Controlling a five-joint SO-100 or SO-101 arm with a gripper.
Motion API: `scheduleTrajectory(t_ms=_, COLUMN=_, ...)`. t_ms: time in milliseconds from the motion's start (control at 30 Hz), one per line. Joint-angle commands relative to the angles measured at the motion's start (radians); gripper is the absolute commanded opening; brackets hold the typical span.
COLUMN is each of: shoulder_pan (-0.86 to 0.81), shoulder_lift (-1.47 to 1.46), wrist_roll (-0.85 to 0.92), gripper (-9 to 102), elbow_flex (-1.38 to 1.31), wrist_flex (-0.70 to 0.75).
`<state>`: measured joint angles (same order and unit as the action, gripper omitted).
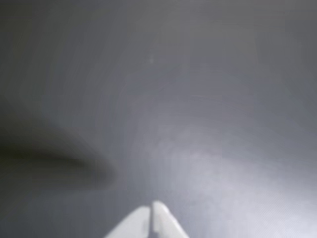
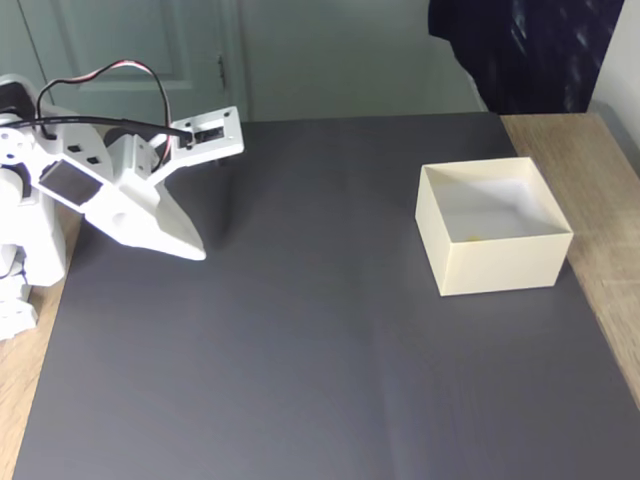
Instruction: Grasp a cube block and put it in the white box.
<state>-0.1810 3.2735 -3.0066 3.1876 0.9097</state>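
The cube [image 2: 470, 238] seems to lie inside the box [image 2: 497, 262]: in the fixed view a small yellow speck sits on the box floor, close against the near wall. It is too small to be sure of, so treat that as a likely reading, not a certain one. No other yellow thing lies on the surface [image 2: 320, 350].

The box is cream-white, square and upright, standing on the right part of the dark mat, well apart from the arm. Its walls are thin and straight.

The hand [image 2: 197, 250] is at the left of the fixed view, its white fingers pinched together to a point, tip down just above or on the mat. In the wrist view the two fingertips [image 1: 161, 218] meet at the bottom edge with bare grey mat beyond them. The hand is closed and holds nothing.

By the look of it, the putting-in is done and the arm is still moving. If so, leave the box alone and bring the arm to rest.

If you judge the cube is not in the box, find it first before moving. Then open the fingers wide before descending, straddle two flat faces, and close squarely. Carry it high enough to clear the box rim, and let go over the middle, not the thin wall.
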Motion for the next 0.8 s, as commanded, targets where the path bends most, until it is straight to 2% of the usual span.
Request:
scheduleTrajectory(t_ms=0, shoulder_pan=0.014, shoulder_lift=0.006, wrist_roll=0.002, gripper=0, elbow_flex=-0.005, wrist_flex=0.051)
scheduleTrajectory(t_ms=400, shoulder_pan=-0.015, shoulder_lift=0.006, wrist_roll=-0.035, gripper=0, elbow_flex=-0.003, wrist_flex=0.196)
scheduleTrajectory(t_ms=767, shoulder_pan=-0.012, shoulder_lift=0.008, wrist_roll=-0.032, gripper=0, elbow_flex=-0.003, wrist_flex=0.204)
